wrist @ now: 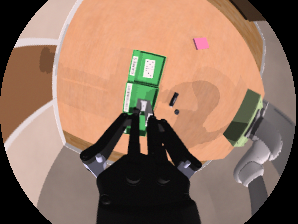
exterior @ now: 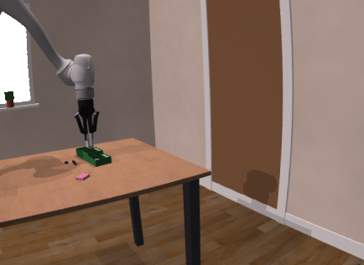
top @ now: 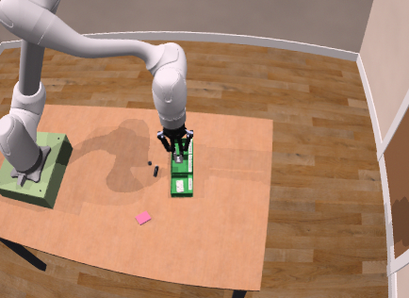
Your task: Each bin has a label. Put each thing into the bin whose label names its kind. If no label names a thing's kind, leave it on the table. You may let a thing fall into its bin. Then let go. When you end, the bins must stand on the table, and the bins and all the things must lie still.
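Observation:
Three green bins stand in a row. The near bin (top: 182, 194) (wrist: 159, 71) has a label reading "GAMES" (wrist: 134, 66) and holds a white dotted thing (top: 180, 186) (wrist: 149, 69). The middle bin (top: 181, 169) (wrist: 149, 92) has a label (wrist: 128, 97) too small to read surely. The far bin is partly hidden by the gripper. My gripper (top: 178, 157) (exterior: 89, 142) (wrist: 142, 104) points down above the middle and far bins, apparently shut on a small grey thing. A pink block (top: 143, 218) (exterior: 82, 177) (wrist: 201, 43), a black oblong thing (top: 155, 171) (exterior: 75, 163) (wrist: 174, 99) and a small dark round thing (top: 150, 163) (exterior: 66, 162) (wrist: 176, 112) lie on the table.
The arm's green base block (top: 60, 156) (wrist: 242, 120) stands at the table's left end in the top view. The two dark things lie between it and the bins, close beside the bins. The table's right edge (top: 269, 179) is beyond the bins.

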Motion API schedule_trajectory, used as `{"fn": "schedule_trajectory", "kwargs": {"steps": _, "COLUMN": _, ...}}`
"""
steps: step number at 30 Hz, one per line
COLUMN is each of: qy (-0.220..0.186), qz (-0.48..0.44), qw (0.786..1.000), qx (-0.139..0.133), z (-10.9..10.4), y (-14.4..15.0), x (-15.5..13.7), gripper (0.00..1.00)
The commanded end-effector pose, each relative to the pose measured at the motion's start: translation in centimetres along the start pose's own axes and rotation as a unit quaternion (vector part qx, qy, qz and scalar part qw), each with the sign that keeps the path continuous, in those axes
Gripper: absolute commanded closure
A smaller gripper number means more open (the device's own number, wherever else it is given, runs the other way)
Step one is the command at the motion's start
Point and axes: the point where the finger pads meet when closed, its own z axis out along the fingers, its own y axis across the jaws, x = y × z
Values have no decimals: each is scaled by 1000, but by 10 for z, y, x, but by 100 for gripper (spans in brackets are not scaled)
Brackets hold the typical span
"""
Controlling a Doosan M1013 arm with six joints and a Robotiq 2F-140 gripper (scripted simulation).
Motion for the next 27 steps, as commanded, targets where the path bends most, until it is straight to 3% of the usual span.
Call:
{"fn": "schedule_trajectory", "kwargs": {"steps": 1, "qy": 0, "qz": 0, "qw": 1000, "qx": 0, "z": 4, "y": 0, "x": 0, "gripper": 94}}
{"fn": "schedule_trajectory", "kwargs": {"steps": 27, "qy": 0, "qz": 0, "qw": 1000, "qx": 0, "z": 47, "y": 0, "x": 0, "gripper": 94}}
